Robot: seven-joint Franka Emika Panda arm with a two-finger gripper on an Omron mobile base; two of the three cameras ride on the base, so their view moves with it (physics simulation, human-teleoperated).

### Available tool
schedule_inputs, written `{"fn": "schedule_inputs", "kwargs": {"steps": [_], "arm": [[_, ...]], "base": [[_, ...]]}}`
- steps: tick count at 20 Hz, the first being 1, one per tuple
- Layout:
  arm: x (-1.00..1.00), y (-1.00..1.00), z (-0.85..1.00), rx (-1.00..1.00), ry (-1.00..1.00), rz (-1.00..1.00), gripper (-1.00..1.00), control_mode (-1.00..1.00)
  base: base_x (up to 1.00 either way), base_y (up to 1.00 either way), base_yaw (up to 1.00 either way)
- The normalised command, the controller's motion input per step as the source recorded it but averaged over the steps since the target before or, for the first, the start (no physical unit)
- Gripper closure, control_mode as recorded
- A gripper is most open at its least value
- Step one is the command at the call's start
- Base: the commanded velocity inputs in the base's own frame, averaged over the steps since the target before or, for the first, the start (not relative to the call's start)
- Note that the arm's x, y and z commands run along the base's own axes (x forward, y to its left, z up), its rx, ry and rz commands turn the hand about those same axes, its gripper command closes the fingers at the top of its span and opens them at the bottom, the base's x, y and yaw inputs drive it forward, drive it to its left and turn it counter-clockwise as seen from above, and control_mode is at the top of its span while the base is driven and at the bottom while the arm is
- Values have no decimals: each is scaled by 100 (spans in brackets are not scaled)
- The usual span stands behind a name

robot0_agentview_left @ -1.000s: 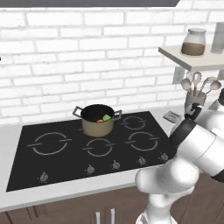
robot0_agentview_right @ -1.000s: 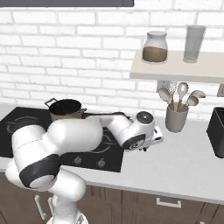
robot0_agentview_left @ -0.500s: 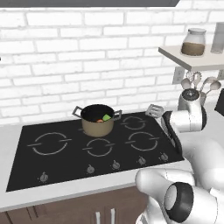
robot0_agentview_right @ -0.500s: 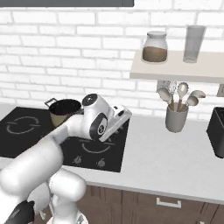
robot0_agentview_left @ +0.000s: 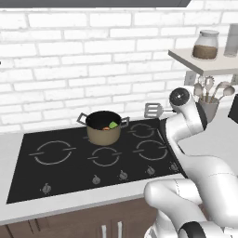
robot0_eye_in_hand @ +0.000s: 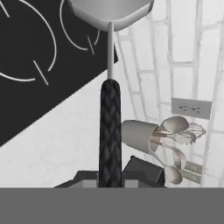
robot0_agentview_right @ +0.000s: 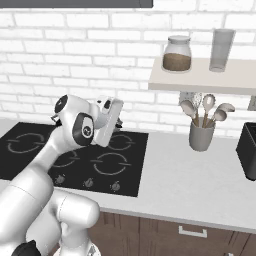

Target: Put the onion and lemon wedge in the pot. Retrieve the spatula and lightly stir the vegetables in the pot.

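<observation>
With the onion [robot0_agentview_left: 106,128] and lemon wedge [robot0_agentview_left: 113,124] already in the pot [robot0_agentview_left: 103,127] left of centre, we carry the spatula [robot0_agentview_left: 153,110] toward it for stirring, gripper [robot0_agentview_left: 171,108] clamped on its black handle. Our hand view shows the handle running up to the grey head at top centre, which the left base view shows clearly.

Spatula [robot0_agentview_left: 154,110] held head-out over cooktop [robot0_agentview_left: 28,176], right of pot [robot0_agentview_left: 103,134]. Onion [robot0_agentview_left: 106,128] and lemon wedge [robot0_agentview_left: 113,124] sit inside pot. Utensil cup [robot0_agentview_left: 210,109] far right.
</observation>
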Motion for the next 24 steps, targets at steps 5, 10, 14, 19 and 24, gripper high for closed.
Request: {"fn": "schedule_inputs", "kwargs": {"steps": [5, 10, 14, 19, 24], "arm": [[24, 49, 100, -40, 9, 20, 100, -100], [32, 88, 84, -46, 18, 21, 100, -100], [48, 95, 13, -49, 29, 19, 100, -100], [67, 57, -27, -49, 21, 11, 100, -100], [31, 32, 31, -37, -1, 6, 100, -100]], "base": [[0, 0, 0], [0, 0, 0], [0, 0, 0], [0, 0, 0], [0, 0, 0]]}}
